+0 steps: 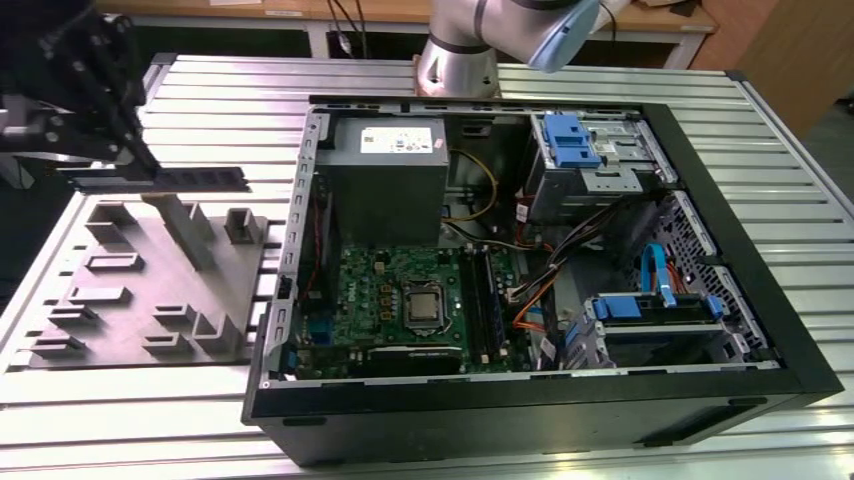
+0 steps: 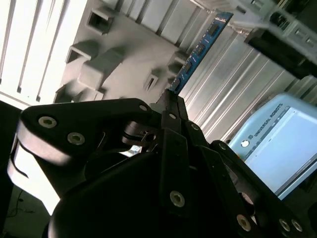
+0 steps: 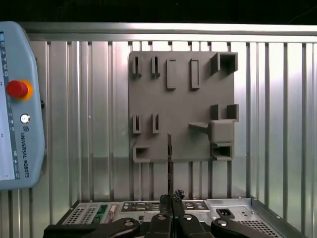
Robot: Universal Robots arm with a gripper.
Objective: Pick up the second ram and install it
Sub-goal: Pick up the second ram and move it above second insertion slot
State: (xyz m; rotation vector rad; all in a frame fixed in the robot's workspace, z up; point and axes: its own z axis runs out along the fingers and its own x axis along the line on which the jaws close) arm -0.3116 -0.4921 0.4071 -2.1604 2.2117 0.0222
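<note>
Contact is seen at the exterior view's far left, where the end effector (image 1: 139, 168) is closed narrowly on the second ram (image 1: 207, 178). The stick is held level above a grey holder (image 1: 134, 300) and is well apart from the computer case (image 1: 534, 400). The holder is laid flat on the ribbed metal desk (image 1: 120, 420), just beside the case wall on the exterior view's left. Further right, the case is laid on its side with its cover off. A green motherboard (image 1: 380, 285) is seen inside it, and a square silver processor (image 1: 427, 305) is set near the board's middle. Long black memory slots (image 1: 489, 300) are run just beside the processor, on the exterior view's right. The base of the arm (image 1: 461, 55) is stood behind the case. In the second wrist view the black fingers (image 2: 176, 111) are pressed together on the ram (image 2: 198, 49) near its middle. Its blue board with a row of dark chips is projected out over the holder (image 2: 114, 54), and a control tablet (image 2: 277, 144) is seen on the desk nearby. In the first wrist view the ram (image 3: 170, 158) is seen edge-on as a thin dark line between the end effector (image 3: 171, 198) and the holder (image 3: 181, 99).
</note>
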